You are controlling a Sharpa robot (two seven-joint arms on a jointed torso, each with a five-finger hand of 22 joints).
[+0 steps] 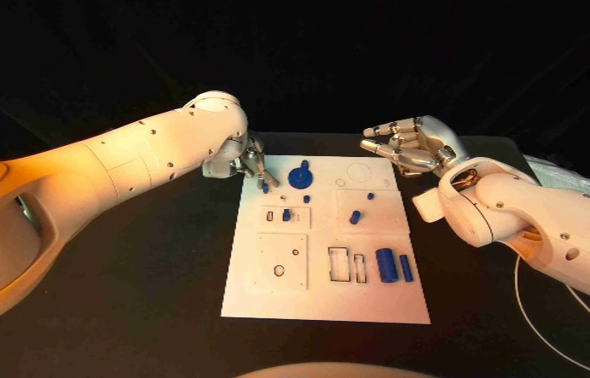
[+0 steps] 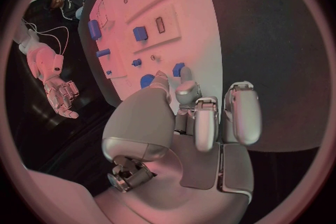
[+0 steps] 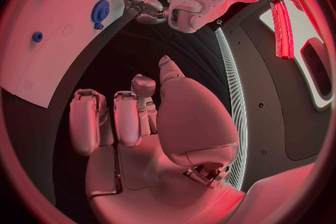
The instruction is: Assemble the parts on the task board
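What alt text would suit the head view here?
The robot's left hand reaches down to a small blue peg at the far left corner of the white task board, while its right hand hovers, holding nothing, beyond the far right corner. More blue parts, including a round gear, sit on the board.

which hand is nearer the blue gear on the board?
Left. The left hand is beside the blue gear, fingertips at the task board's far-left corner. The right hand hovers off the far-right corner.

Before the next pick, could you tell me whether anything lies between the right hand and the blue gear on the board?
Nothing visible does: right hand hovers open past the task board's far right corner; only bare white plate separates it from the blue gear.
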